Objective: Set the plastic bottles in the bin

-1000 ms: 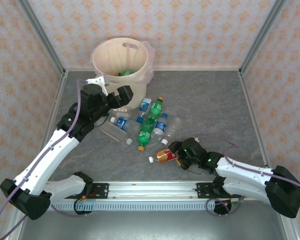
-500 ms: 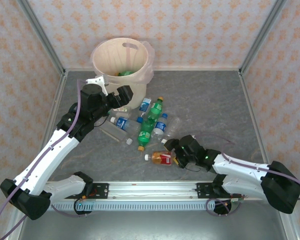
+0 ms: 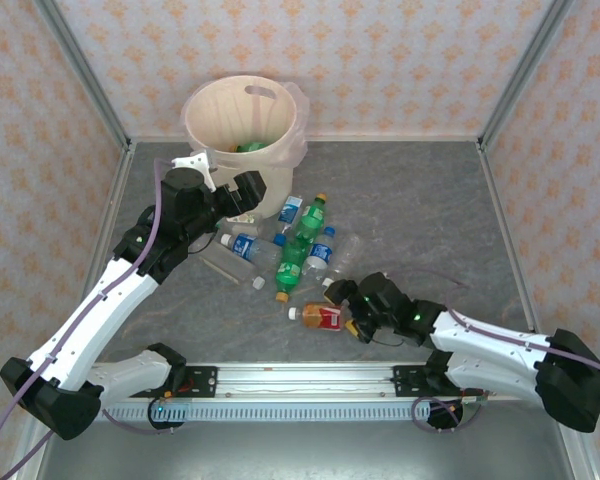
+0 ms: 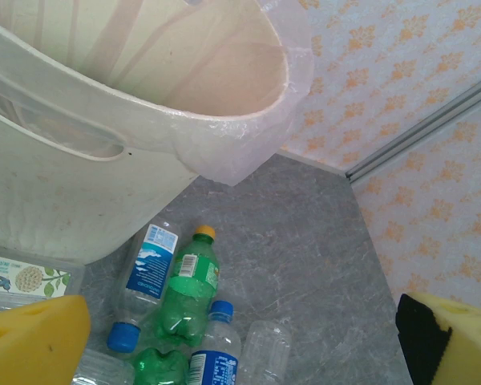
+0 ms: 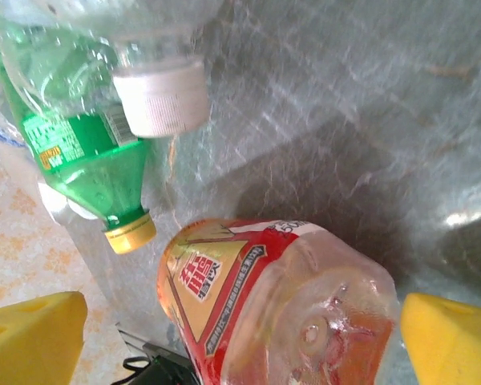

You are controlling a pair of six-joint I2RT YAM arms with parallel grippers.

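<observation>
We show the right pincer (image 5: pixel 240 341) spread wide, the red-orange bottle (image 5: pixel 280 305) lying between its pads on the tabletop (image 5: pixel 345 120). The left pincer (image 4: pixel 240 341), likewise spread and empty, hovers just beside the bin (image 4: pixel 144 120). Other plastic bottles (image 3: pixel 300 245) lie clustered between the two pincers.

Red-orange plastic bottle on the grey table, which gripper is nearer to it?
Right. The right gripper has the red-orange plastic bottle between its open fingers; the left gripper is far off, beside the cream plastic bin.
</observation>
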